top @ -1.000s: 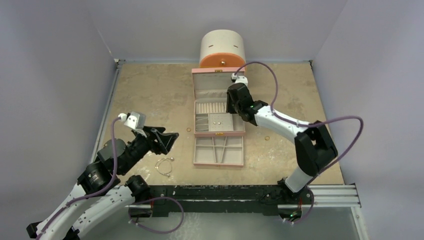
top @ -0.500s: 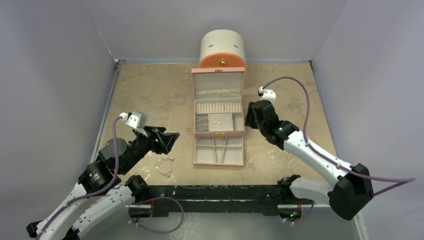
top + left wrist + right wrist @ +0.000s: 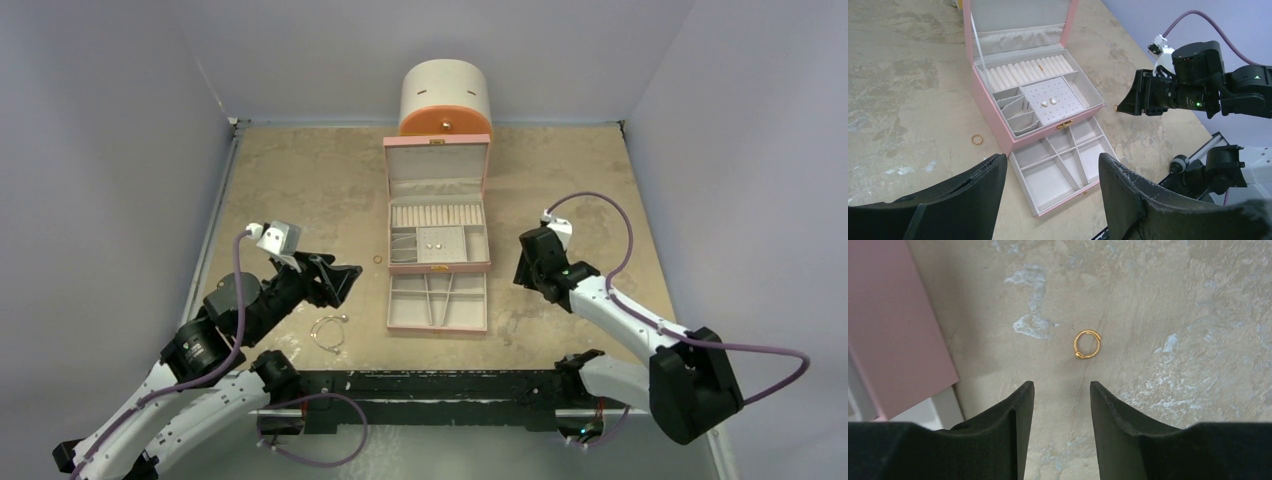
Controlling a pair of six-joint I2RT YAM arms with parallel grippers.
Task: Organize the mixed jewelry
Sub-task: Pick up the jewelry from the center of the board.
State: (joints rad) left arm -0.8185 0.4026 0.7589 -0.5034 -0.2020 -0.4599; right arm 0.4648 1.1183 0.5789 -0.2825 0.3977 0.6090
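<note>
So the right hand point(image 3: 1060, 402) is pointed down at the surface point(image 3: 300, 190) just right of the pink jewelry box point(image 3: 437, 145), fingers apart with nothing between them. A small gold ring point(image 3: 1078, 354) lies flat just past the fingertips, roughly lined up with the gap but not touching either one. In the wrist view its little knob sits on the edge toward the fingers and a bit to the left. Being round, it has no real long axis. The left hand point(image 3: 340, 280) hangs over the near-left part of the surface, spread wide and empty, aimed toward the box. A thin silvery bangle point(image 3: 327, 332) lies flat on the surface just near of it, the beaded end pointing far-right toward the box's pulled-out drawer point(image 3: 437, 302). Another small ring point(image 3: 977, 139) lies flat just left of the box, not touching it. The box lid stands open, and two tiny studs point(image 3: 1047, 102) sit side by side on the dotted pad in the upper tray. The round cream-and-orange cabinet point(image 3: 445, 95) is right behind the box at the far edge.
</note>
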